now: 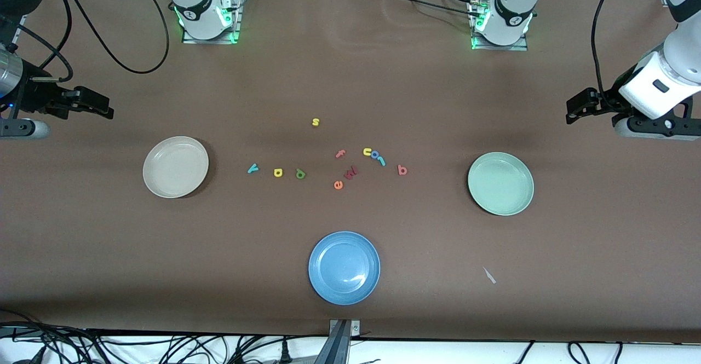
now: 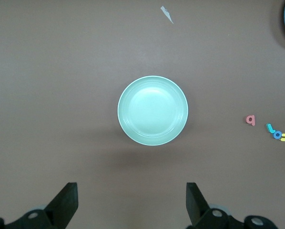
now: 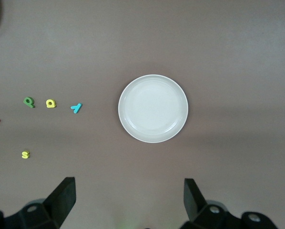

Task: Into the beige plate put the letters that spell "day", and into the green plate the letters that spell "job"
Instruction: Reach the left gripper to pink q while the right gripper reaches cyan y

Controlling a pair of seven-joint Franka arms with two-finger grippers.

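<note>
In a row near the beige plate lie a teal "y", a yellow "a" and a green "d". Toward the green plate lie a blue "o", a teal "j" and a pinkish "b". Both plates hold nothing. My right gripper hangs open over bare table at its end. My left gripper hangs open at the other end.
A blue plate sits nearest the front camera, mid-table. Other letters lie among the rest: a yellow "s", a pink "f", a yellow "u", an orange "e" and a red letter. A white scrap lies near the green plate.
</note>
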